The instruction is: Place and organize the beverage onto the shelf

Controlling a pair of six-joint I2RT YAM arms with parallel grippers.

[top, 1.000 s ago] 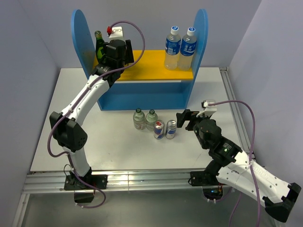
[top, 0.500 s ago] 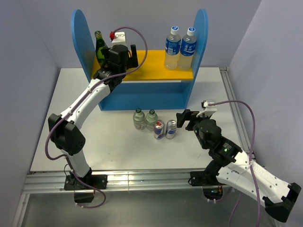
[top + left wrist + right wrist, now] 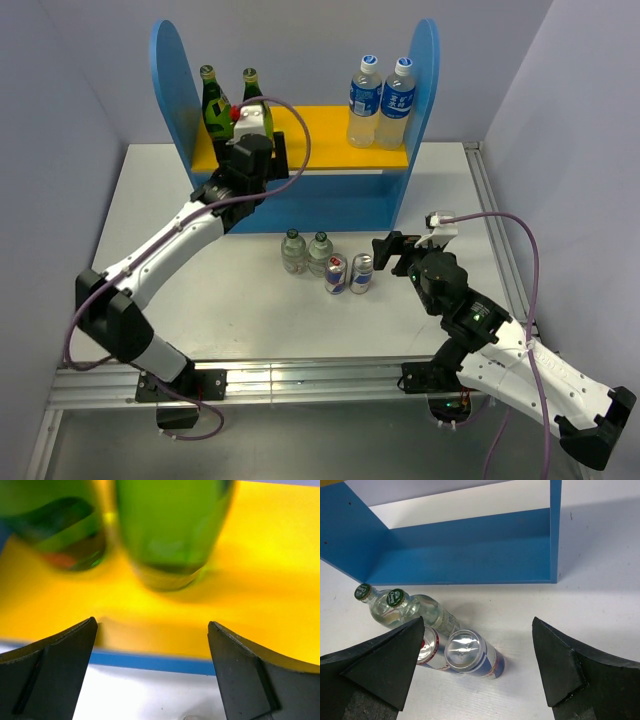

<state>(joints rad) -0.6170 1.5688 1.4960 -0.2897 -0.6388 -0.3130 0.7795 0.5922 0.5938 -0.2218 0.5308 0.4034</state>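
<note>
- As we look from the top camera, 2 green bottles point(image 3: 212, 100) stand upright at the left end of the yellow board point(image 3: 320, 130) of the shelf point(image 3: 170, 80). We judge this grouping keeps like drinks together, because 2 tall bottles point(image 3: 382, 100) take the right end. The left gripper point(image 3: 258, 140) is just in front of them. The 2 clear bottles point(image 3: 306, 251) and 2 cans point(image 3: 349, 272) wait on the table point(image 3: 200, 290), near the right gripper point(image 3: 392, 250).
- In the left wrist view, the fingers point(image 3: 55, 665) are spread wide and hold nothing. Both green bottles stand beyond the tips, apart from them, so they rest on the board alone.
- In the right wrist view, the right gripper is wide open and empty. It looks down at the cans, which stand upright and close together; probably 1 of them is the next to take.
</note>
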